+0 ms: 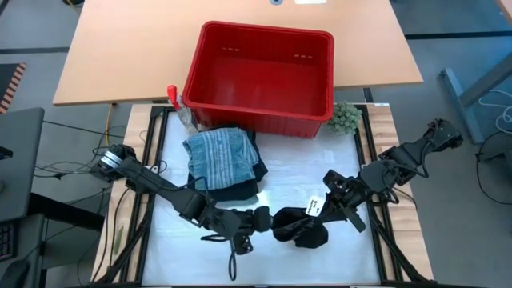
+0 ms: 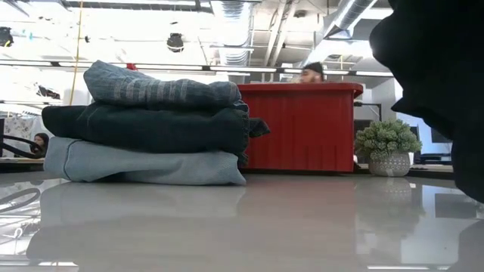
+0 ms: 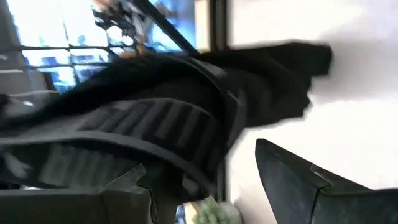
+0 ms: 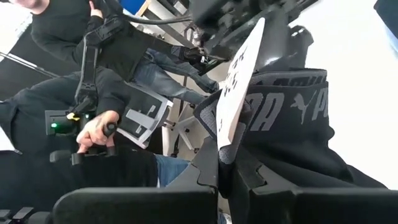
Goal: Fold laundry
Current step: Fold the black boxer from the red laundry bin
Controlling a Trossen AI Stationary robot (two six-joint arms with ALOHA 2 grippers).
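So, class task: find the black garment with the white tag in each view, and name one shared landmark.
High view: black garment at the front, between both arms.
Low view: dark mass at the right edge, likely it.
Left wrist view: dark cloth across the middle.
Right wrist view: clamped in the fingers.
Landmark: red basket.

A stack of folded garments (image 1: 222,162) lies mid-table, just before the basket (image 1: 260,74). A plant (image 1: 345,118) sits by the basket's right corner. Another garment (image 1: 300,226) (tag (image 1: 314,206) attached) is held up nearer the front, in the right gripper.
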